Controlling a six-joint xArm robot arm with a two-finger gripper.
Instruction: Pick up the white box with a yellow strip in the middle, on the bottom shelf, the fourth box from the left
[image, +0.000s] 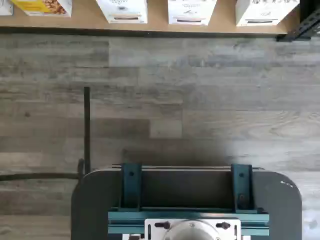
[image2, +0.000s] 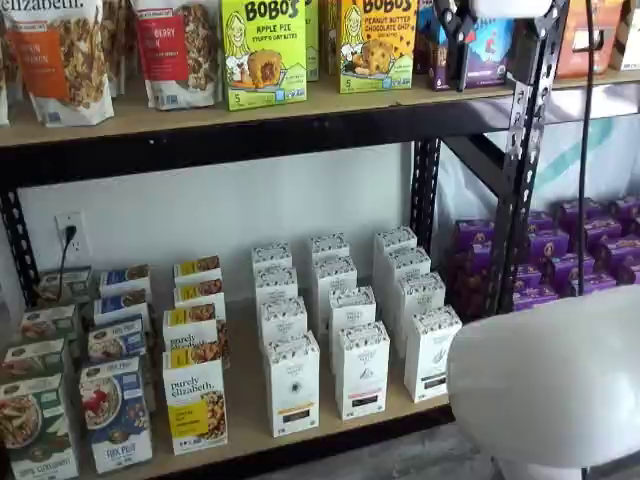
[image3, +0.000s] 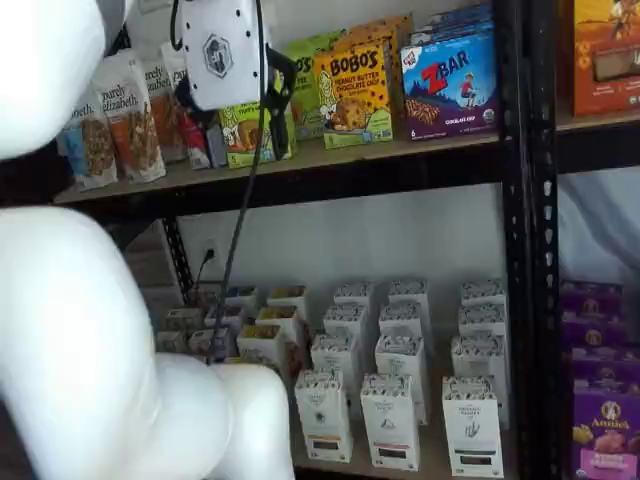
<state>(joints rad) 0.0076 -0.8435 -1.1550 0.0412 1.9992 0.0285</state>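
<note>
The white box (image2: 293, 385) stands at the front of its column on the bottom shelf (image2: 245, 420), right of the "purely elizabeth" box (image2: 195, 405). It has a speckled top band and a black label with a yellow strip. It also shows in a shelf view (image3: 323, 415) and at the edge of the wrist view (image: 122, 10), on the tan board (image: 160, 22). My gripper (image3: 278, 88) hangs high up at the level of the upper shelf, far above the box. Its white body and dark fingers show side-on. Its dark tip also shows in a shelf view (image2: 452, 25). A wide gap between the fingers can be made out.
Two like white cartons (image2: 362, 370) (image2: 432, 352) stand right of the target, with more rows behind. A black rack upright (image2: 525, 150) and purple boxes (image2: 560, 260) are to the right. My white arm (image2: 550, 380) fills the foreground. A dark mount with teal brackets (image: 185, 200) sits over the grey plank floor.
</note>
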